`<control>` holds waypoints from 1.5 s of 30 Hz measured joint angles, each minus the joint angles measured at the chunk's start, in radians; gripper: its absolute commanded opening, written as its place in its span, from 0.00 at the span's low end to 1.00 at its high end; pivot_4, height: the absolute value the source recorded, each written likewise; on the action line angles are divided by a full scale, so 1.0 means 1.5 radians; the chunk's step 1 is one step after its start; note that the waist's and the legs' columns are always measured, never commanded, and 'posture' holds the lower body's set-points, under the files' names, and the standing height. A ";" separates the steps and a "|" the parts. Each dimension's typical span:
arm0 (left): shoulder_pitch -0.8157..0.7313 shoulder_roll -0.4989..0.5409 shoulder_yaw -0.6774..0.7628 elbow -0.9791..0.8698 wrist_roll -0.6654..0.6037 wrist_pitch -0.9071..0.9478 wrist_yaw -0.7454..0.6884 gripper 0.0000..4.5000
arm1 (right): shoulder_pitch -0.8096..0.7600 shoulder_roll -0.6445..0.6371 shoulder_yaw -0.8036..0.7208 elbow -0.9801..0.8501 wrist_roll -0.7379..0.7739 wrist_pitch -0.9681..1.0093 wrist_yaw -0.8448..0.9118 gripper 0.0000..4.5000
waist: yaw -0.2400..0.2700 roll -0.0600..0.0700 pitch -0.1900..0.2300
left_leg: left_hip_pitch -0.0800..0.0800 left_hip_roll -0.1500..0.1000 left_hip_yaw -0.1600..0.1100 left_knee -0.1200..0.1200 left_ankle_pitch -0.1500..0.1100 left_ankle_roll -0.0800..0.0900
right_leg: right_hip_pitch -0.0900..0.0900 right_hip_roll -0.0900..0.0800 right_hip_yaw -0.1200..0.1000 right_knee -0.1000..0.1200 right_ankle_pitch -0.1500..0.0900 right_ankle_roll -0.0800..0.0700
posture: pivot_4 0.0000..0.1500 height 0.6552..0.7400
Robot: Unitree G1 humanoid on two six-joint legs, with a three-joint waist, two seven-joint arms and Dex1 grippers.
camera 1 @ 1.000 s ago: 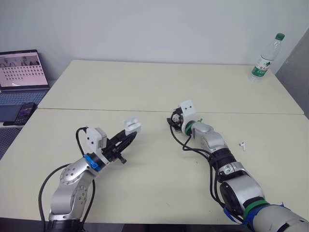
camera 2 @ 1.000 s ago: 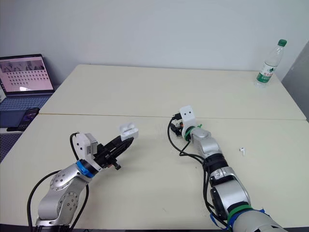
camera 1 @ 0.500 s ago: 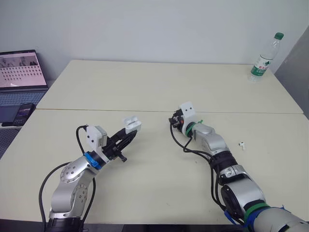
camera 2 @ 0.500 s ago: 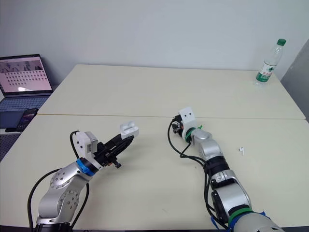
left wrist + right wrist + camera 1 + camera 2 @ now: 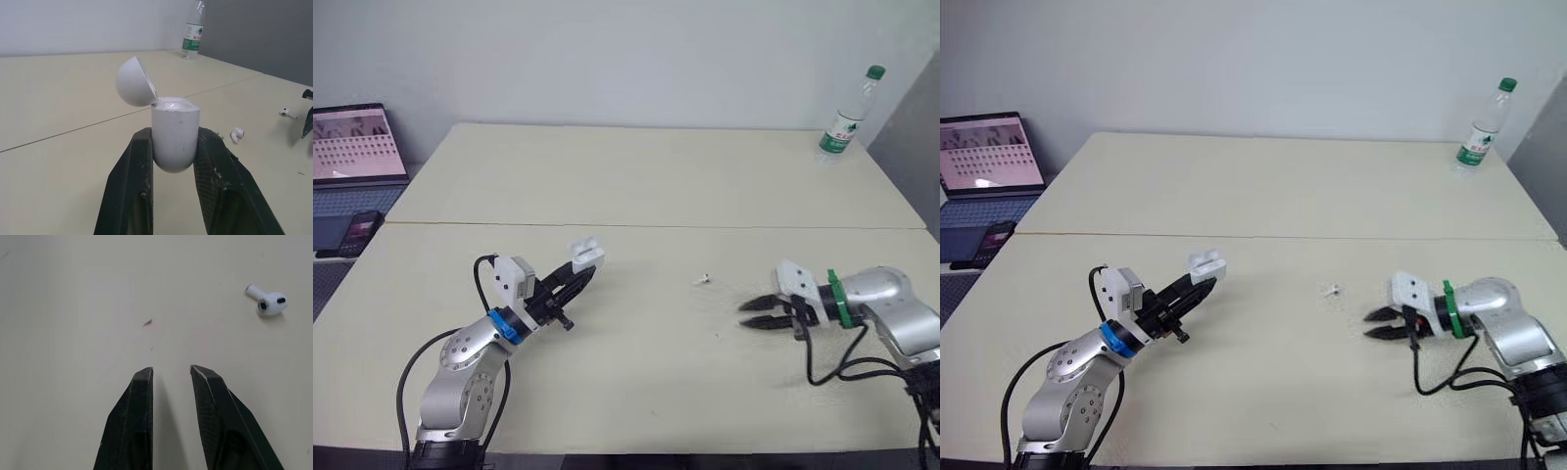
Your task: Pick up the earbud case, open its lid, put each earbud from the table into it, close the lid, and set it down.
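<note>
As right fingers (image 5: 132,421) hover parted, earbud (image 5: 705,279) lies amid open table (image 5: 607,176).

**Tally by kind**

One earbud case (image 5: 175,139). Two earbuds: the first earbud (image 5: 237,134) and the second earbud (image 5: 288,113). One water bottle (image 5: 845,117). One laptop (image 5: 357,147). One phone (image 5: 360,230). Two tools: the left tool (image 5: 586,277) and the right tool (image 5: 744,314).

earbud case (image 5: 176,139), lid (image 5: 136,81) open, earbud (image 5: 704,279) lying loose
</note>
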 measured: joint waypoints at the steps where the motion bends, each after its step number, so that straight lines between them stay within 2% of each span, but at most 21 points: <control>1: 0.000 0.000 0.000 0.000 0.000 0.000 0.000 0.17 | -0.009 0.008 0.000 0.013 0.000 -0.008 0.001 0.27 | -0.001 0.000 0.000 | 0.001 0.000 0.000 0.000 0.000 0.000 | 0.000 0.001 0.000 0.000 0.000 0.000 | 1.00 0.95; 8: 0.007 -0.001 0.000 0.000 0.000 -0.001 0.000 0.17 | -0.080 0.079 0.000 0.039 -0.012 -0.022 -0.041 0.27 | 0.000 0.000 0.001 | 0.001 0.000 0.000 0.000 0.000 0.000 | 0.001 0.001 0.001 0.001 0.001 -0.001 | 1.00 0.95; 11: 0.008 -0.001 -0.001 0.000 0.001 -0.001 0.000 0.17 | -0.128 0.108 0.001 0.050 -0.039 0.049 -0.103 0.41 | 0.002 0.000 0.001 | 0.000 0.000 0.001 0.000 0.000 0.000 | 0.000 -0.002 0.001 0.000 0.001 -0.001 | 1.00 0.95; 17: 0.007 -0.001 -0.004 0.000 0.001 -0.001 0.000 0.17 | -0.136 0.153 0.000 0.024 -0.048 0.233 -0.197 0.87 | 0.012 0.000 0.001 | -0.003 -0.001 -0.002 0.000 0.000 0.000 | -0.002 -0.002 0.000 0.000 0.001 -0.001 | 1.00 0.95; 23: 0.008 -0.001 -0.006 0.000 0.001 -0.001 -0.001 0.17 | -0.093 0.219 -0.037 -0.071 -0.034 0.434 -0.344 0.87 | 0.011 0.000 0.001 | -0.004 -0.001 -0.002 0.000 0.000 0.000 | -0.002 -0.003 -0.001 0.000 0.001 -0.001 | 1.00 0.95; 28: 0.008 -0.001 -0.011 0.001 0.001 -0.001 -0.004 0.17 | -0.001 0.275 -0.069 -0.216 -0.024 0.515 -0.464 0.87 | 0.011 0.000 0.001 | -0.004 -0.001 -0.003 0.000 0.000 0.000 | -0.002 -0.003 -0.002 0.000 0.001 -0.001 | 1.00 0.95; 34: 0.004 0.000 -0.013 0.005 0.001 -0.001 -0.014 0.17 | 0.074 0.384 -0.079 -0.304 -0.053 0.520 -0.624 0.87 | 0.010 0.000 0.001 | -0.004 -0.001 -0.003 0.000 0.000 0.000 | -0.002 -0.002 -0.001 0.001 0.000 -0.001 | 1.00 0.95; 39: -0.001 0.000 -0.014 0.009 0.002 -0.001 -0.016 0.17 | 0.123 0.459 -0.066 -0.305 -0.082 0.469 -0.720 0.87 | 0.010 -0.001 0.000 | -0.004 -0.001 -0.002 0.000 0.000 0.000 | -0.002 -0.002 -0.001 0.000 0.000 -0.001 | 1.00 0.95; 43: -0.005 0.000 -0.014 0.009 0.002 -0.001 -0.020 0.17 | 0.130 0.486 -0.055 -0.295 -0.100 0.441 -0.763 0.87 | 0.010 -0.001 0.000 | -0.004 -0.001 -0.002 0.000 0.000 0.000 | -0.002 -0.001 -0.001 0.000 0.000 -0.001 | 1.00 0.95; 45: -0.005 0.001 -0.014 0.009 0.002 -0.001 -0.025 0.17 | 0.130 0.491 -0.052 -0.287 -0.103 0.430 -0.774 0.79 | 0.010 -0.001 0.000 | -0.004 -0.001 -0.002 0.000 0.000 0.000 | -0.002 -0.001 -0.001 0.001 0.000 -0.001 | 1.00 0.95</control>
